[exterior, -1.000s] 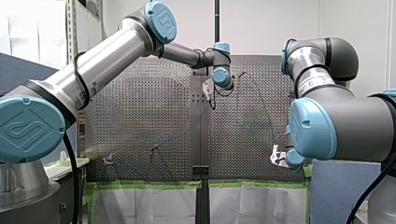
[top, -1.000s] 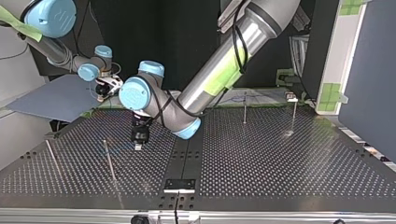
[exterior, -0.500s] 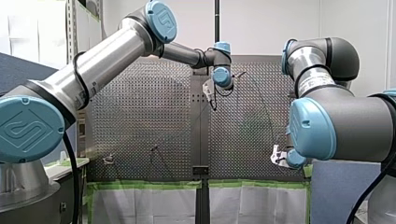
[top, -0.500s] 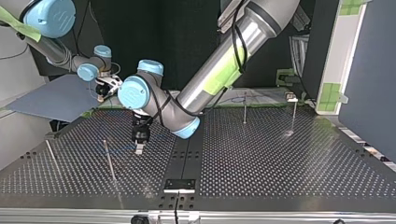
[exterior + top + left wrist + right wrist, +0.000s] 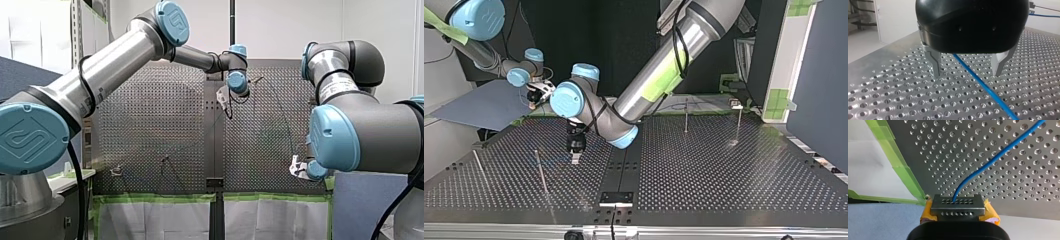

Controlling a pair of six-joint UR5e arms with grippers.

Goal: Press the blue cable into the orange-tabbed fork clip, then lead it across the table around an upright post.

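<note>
My left gripper (image 5: 967, 73): metal fingers apart, low over the table (image 5: 885, 95), near its middle
Blue cable (image 5: 983, 86): passes between those fingers
My right gripper (image 5: 957, 206): clamped on the cable beside the green tape (image 5: 908, 177) at the table's edge

Front camera looks from behind my shoulders over the counter (image 5: 160, 125); top camera faces back across it. Wrist cameras sit close behind my left hand (image 5: 967, 74) and right hand (image 5: 958, 205), sharing counter and cable (image 5: 983, 87).

White wall (image 5: 285, 30) behind perforated silver metal table (image 5: 724, 165). Green tape strip (image 5: 155, 198) along table's near edge, white sheeting (image 5: 150, 220) hanging below it. Blue-grey partition panel (image 5: 819, 75) beside one corner.
</note>
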